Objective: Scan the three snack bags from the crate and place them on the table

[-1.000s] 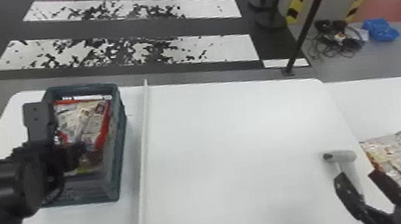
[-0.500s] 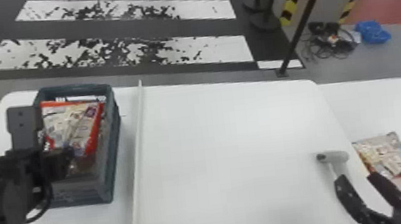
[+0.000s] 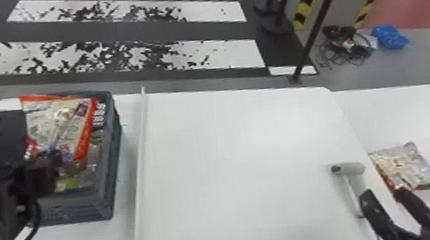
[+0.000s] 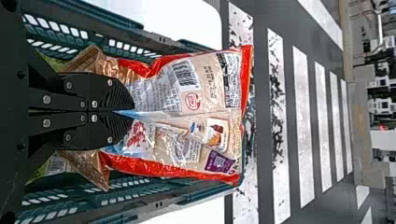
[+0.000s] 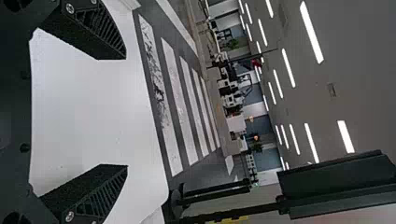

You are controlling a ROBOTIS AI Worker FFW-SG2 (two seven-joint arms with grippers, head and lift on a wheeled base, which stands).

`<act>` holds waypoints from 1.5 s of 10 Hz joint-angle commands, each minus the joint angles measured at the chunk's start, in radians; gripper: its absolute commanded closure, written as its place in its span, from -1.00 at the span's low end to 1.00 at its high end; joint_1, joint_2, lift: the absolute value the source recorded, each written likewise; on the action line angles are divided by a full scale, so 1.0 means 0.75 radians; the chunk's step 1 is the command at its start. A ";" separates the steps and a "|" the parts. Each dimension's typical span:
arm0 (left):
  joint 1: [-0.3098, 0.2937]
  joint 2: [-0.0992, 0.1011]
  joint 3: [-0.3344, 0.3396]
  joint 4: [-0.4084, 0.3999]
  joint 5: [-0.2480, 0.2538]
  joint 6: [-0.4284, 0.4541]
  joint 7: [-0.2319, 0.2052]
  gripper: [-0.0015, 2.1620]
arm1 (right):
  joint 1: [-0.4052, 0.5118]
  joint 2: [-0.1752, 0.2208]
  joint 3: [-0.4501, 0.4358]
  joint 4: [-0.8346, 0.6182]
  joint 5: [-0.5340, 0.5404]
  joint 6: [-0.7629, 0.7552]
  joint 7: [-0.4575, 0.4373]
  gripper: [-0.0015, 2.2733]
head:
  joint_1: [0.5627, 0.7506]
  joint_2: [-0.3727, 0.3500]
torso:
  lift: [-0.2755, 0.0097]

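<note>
While the left gripper (image 4: 132, 112) pinches the red-edged bag (image 4: 205, 116) over the crate (image 3: 78, 210), its bulk extending beyond the fingertips, the scanner (image 3: 354, 169) lies well apart, near the right gripper (image 5: 126, 112), fingers spread.

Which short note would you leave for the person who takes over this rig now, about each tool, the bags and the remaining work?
Left tool: closed on a red-edged snack bag, at the crate.
Right tool: open, nothing between its fingers.
Crate: also holds green packaging.
Robot's right: one snack bag lies on the white table; near it, a light-grey handled device, probably the scanner.
Done: that one bag is on the table; whether it was scanned, I cannot tell.
Left: scan and place the held bag, then probably one more from the crate.
</note>
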 commanded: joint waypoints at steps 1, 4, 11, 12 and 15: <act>0.039 0.001 -0.008 -0.058 -0.051 -0.023 0.020 0.98 | 0.001 0.000 -0.006 0.000 -0.002 0.000 0.002 -0.91 | 0.41 -0.47 | 0.67; 0.166 0.012 -0.041 -0.285 -0.082 -0.068 0.016 0.98 | 0.003 0.004 -0.020 -0.016 -0.016 0.000 0.006 -0.91 | 0.41 -0.46 | 0.67; 0.094 -0.001 -0.666 0.030 -0.304 -0.706 -0.131 0.98 | 0.003 0.027 -0.073 -0.065 -0.018 0.036 -0.007 -0.92 | 0.41 -0.94 | 0.67; 0.054 -0.025 -0.720 0.187 -0.294 -0.784 -0.148 0.98 | -0.001 0.027 -0.077 -0.075 -0.018 0.053 -0.011 -0.92 | 0.41 -0.94 | 0.67; 0.029 -0.101 -0.756 0.563 -0.239 -1.160 -0.332 0.98 | -0.032 0.027 -0.087 -0.110 -0.018 0.143 -0.023 -0.92 | 0.41 -0.94 | 0.67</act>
